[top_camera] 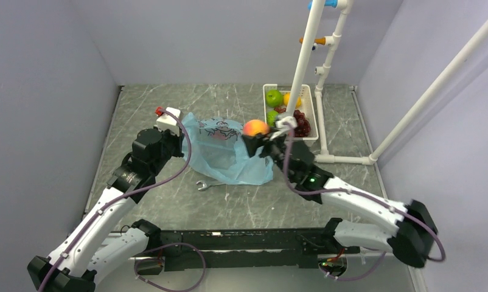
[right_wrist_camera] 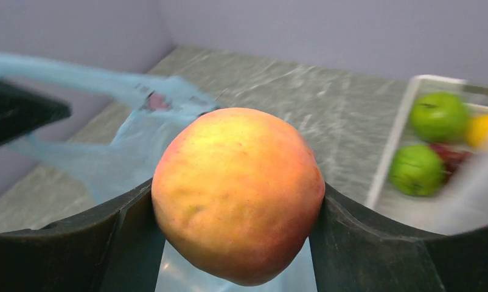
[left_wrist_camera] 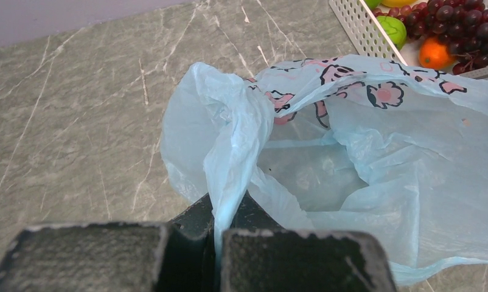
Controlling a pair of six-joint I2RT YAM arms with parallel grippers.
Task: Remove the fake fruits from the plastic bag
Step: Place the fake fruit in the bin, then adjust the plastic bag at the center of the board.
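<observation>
The light blue plastic bag with a pink cartoon print lies on the table's middle. My left gripper is shut on the bag's left edge; in the left wrist view a twisted strip of the bag runs between the jaws, and the bag's mouth gapes with no fruit showing inside. My right gripper is shut on an orange-red peach and holds it above the bag's right end. The peach fills the right wrist view between the two fingers.
A white basket at the back right holds green apples, a yellow fruit and dark grapes. A white pipe frame stands over and beside it. A small wrench lies in front of the bag.
</observation>
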